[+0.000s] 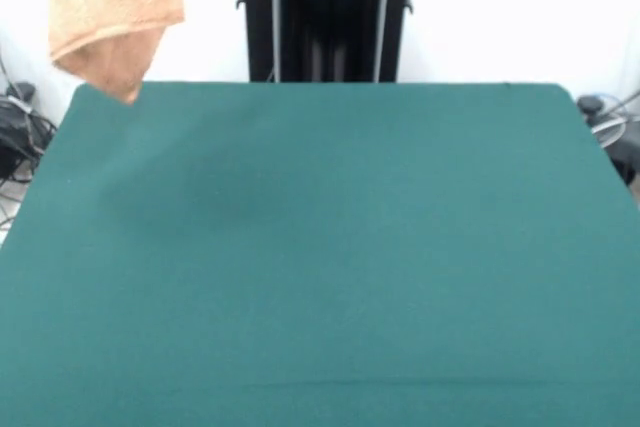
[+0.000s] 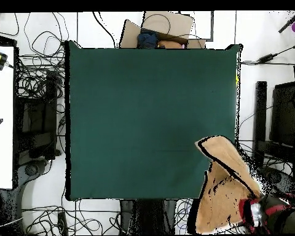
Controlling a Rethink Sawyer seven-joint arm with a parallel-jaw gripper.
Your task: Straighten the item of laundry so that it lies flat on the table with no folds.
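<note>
The orange-tan towel (image 1: 115, 7) is seen lifted clear of the green table (image 1: 320, 267), hanging over the table's corner nearest the robot's base. In the overhead view its long axis runs from that corner out past the table's edge toward the red and black arm (image 2: 270, 215). The pincer is closed on the towel; the towel hangs below it, with the whole table surface lying inward from the towel.

White wall (image 1: 500, 7) standing behind, pale floor (image 2: 248, 37) lying underneath, black cables (image 2: 39, 80) trailing around, cardboard box (image 2: 168, 24) sitting nearby
</note>
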